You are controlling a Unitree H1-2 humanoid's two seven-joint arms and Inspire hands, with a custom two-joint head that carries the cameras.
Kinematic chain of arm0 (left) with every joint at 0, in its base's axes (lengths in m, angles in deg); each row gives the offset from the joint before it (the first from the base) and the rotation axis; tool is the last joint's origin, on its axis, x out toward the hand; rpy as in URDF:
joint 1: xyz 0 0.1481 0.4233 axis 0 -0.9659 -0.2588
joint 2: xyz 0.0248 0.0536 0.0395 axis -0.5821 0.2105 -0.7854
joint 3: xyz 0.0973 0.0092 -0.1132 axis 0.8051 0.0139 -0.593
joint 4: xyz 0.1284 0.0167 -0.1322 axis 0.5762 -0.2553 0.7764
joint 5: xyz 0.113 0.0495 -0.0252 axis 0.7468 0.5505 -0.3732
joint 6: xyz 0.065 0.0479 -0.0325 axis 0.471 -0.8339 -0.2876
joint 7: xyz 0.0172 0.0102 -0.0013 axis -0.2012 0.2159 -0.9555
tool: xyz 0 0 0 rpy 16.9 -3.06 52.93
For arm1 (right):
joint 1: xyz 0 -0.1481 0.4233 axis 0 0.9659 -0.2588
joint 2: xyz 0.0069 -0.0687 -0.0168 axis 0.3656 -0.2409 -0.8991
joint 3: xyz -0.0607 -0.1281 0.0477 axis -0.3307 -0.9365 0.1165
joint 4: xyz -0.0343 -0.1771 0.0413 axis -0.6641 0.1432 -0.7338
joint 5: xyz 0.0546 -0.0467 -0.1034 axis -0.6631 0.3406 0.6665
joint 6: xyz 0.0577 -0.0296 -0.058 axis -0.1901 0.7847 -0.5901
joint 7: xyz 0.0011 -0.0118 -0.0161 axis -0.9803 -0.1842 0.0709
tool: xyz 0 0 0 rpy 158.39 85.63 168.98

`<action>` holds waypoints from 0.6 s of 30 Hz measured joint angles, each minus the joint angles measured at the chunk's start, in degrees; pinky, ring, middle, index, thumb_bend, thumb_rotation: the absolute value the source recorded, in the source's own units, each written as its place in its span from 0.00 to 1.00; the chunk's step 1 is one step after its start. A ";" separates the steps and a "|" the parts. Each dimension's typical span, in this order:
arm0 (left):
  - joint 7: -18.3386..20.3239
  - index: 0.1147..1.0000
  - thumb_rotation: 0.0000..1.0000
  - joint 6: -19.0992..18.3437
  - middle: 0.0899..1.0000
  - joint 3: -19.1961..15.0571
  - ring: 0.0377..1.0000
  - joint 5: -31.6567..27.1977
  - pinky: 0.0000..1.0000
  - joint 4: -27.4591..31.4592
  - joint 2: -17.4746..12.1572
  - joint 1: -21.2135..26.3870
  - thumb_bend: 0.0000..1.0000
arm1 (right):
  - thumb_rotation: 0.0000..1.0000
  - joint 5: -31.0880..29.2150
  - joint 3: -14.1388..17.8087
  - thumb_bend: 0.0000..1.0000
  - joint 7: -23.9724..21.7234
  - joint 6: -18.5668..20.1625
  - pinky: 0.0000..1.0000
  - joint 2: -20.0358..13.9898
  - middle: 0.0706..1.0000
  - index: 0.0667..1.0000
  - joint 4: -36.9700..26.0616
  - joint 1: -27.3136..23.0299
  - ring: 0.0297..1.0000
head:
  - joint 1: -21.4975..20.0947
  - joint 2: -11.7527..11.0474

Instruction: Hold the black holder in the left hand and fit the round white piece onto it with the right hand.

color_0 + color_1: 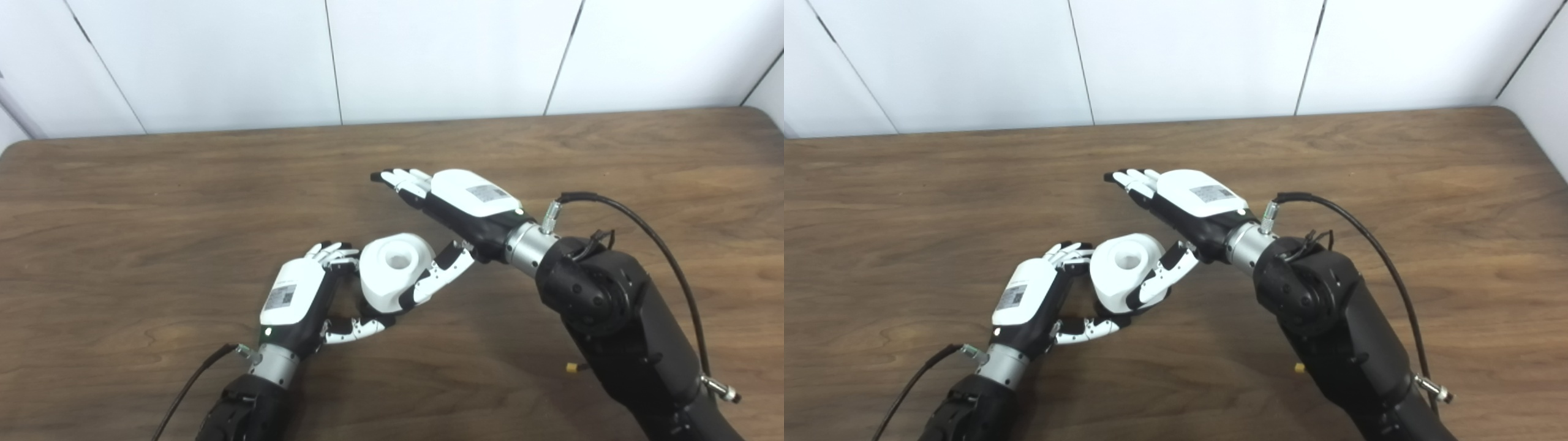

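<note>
The round white piece, a thick ring with a centre hole, sits low over the table in the middle. My left hand is closed around its lower left side, fingers behind and thumb under it. The black holder is hidden beneath the white piece and my fingers. My right hand is just right of the piece with its fingers stretched out flat and apart, holding nothing. Its thumb rests against the piece's right side. The piece also shows in the right eye view.
The brown wooden table spreads out on all sides, with a white panelled wall behind its far edge. A black cable loops over my right forearm. Another cable trails from my left wrist.
</note>
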 measured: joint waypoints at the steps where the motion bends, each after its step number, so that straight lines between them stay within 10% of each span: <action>1: 0.00 0.42 0.05 -0.03 0.74 0.00 0.85 0.00 0.93 0.00 0.01 0.00 0.52 | 0.40 -0.04 0.18 1.00 0.00 0.00 0.94 0.00 1.00 1.00 -0.01 0.00 1.00 | 0.00 0.00; 6: 0.03 0.43 0.06 -0.42 0.75 0.06 0.85 0.62 0.91 0.03 0.07 0.13 0.52 | 0.43 -0.25 0.75 1.00 0.00 -0.03 0.95 -0.10 1.00 1.00 -0.03 0.00 1.00 | -0.17 0.09; 8: 0.34 0.68 0.13 -0.83 0.82 0.15 0.87 0.67 0.93 0.15 0.08 0.26 0.86 | 0.45 -0.31 0.79 1.00 0.00 -0.03 0.95 -0.16 1.00 1.00 -0.02 -0.01 1.00 | -0.09 -0.09; 11: 2.09 0.82 0.19 -1.85 0.90 0.36 0.92 0.45 0.97 0.51 0.08 0.57 0.97 | 0.46 -0.30 0.81 1.00 0.00 -0.02 0.96 -0.17 1.00 1.00 0.00 -0.04 1.00 | -0.18 -0.35; 18: 6.39 1.00 0.22 -4.06 1.00 -0.15 0.99 -3.49 1.00 1.08 1.07 1.27 1.00 | 0.53 -0.03 0.82 1.00 -0.02 0.00 0.97 -0.32 1.00 1.00 0.22 -0.08 1.00 | 0.17 -0.35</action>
